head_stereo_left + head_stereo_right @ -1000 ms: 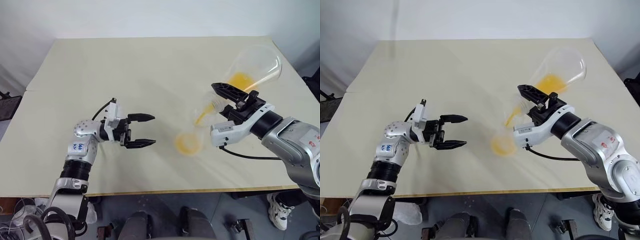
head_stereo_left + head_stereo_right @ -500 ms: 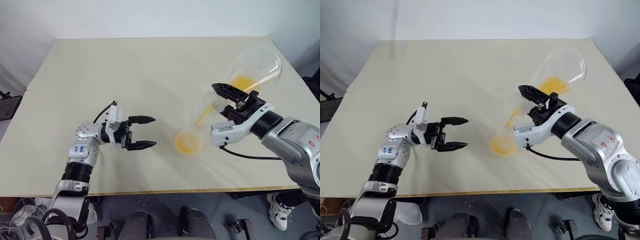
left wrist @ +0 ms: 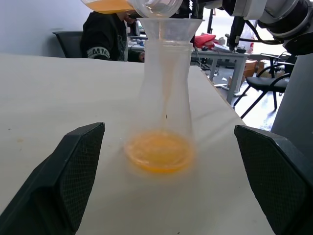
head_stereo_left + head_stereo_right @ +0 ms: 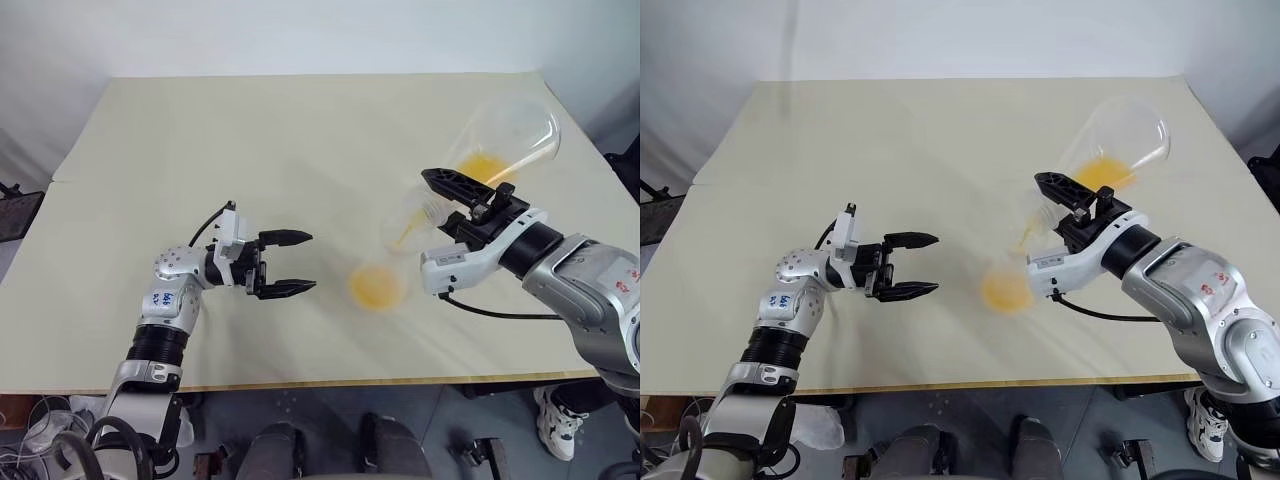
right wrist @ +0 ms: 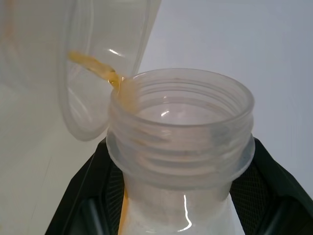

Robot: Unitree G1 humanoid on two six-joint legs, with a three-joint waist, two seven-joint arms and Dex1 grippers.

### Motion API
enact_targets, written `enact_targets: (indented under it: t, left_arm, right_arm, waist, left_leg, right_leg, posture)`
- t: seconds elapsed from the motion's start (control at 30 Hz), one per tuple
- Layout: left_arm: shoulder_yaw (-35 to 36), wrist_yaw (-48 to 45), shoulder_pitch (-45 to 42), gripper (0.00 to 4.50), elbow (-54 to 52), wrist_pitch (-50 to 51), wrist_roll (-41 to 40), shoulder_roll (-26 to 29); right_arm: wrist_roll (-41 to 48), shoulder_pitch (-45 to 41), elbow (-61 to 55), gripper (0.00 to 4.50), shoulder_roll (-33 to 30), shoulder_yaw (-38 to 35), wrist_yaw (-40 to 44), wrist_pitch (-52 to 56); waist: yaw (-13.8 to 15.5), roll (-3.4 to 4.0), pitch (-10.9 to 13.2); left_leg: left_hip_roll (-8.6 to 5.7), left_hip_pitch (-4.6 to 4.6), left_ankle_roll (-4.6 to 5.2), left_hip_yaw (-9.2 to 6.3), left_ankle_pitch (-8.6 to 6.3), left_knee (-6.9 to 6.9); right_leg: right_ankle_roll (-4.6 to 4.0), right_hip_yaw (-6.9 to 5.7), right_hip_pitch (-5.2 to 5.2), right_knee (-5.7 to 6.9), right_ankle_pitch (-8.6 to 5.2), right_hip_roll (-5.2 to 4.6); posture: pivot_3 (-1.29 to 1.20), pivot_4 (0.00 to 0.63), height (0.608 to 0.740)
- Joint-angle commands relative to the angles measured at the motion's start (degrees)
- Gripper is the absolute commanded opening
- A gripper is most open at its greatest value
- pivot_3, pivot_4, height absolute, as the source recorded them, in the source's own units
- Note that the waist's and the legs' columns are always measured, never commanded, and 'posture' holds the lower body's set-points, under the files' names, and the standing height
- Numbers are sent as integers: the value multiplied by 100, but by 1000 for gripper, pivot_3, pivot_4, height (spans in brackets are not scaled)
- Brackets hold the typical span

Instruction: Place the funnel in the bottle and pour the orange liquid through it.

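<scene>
The bottle (image 4: 378, 282) stands upright on the table, right of centre, with a pool of orange liquid (image 3: 159, 153) in its round base. The clear funnel (image 3: 171, 28) sits in its neck. My right gripper (image 4: 447, 203) is shut on the threaded neck of a larger clear conical flask (image 4: 510, 130), tilted mouth-down over the funnel. More orange liquid (image 4: 482, 163) lies inside the flask, and a thin stream (image 5: 98, 67) runs off its lip into the funnel. My left gripper (image 4: 306, 262) is open just left of the bottle, level with it and apart from it.
The beige table (image 4: 250, 140) stretches wide behind and to the left of the bottle, and its front edge (image 4: 300, 382) is close to my arms. Past the table, in the left wrist view, a person in dark clothes (image 3: 105, 36) sits among desks and chairs.
Orange liquid keeps running from the tilted flask into the funnel. Both grippers stay where they were.
</scene>
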Motion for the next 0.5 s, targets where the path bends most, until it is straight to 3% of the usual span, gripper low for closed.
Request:
enact_targets:
  t: [0.03, 0.5]
  left_arm:
    - [105, -9, -6, 4500, -40, -59, -35, -4]
    - [88, -40, -50, 4500, 0, -85, -28, -38]
  right_arm:
    - [-49, -135, -118, 2462, -48, -322, -42, -74]
    - [-41, -162, -71, 2462, -100, -387, -5, -261]
  waist:
    - [0, 0, 0]
    - [0, 0, 0]
  left_leg:
    - [0, 0, 0, 0, 0, 0]
    - [0, 0, 0, 0, 0, 0]
  right_leg:
    - [0, 0, 0, 0, 0, 0]
    - [0, 0, 0, 1, 0, 0]
  posture:
    - [0, 150, 740]
    - [0, 150, 740]
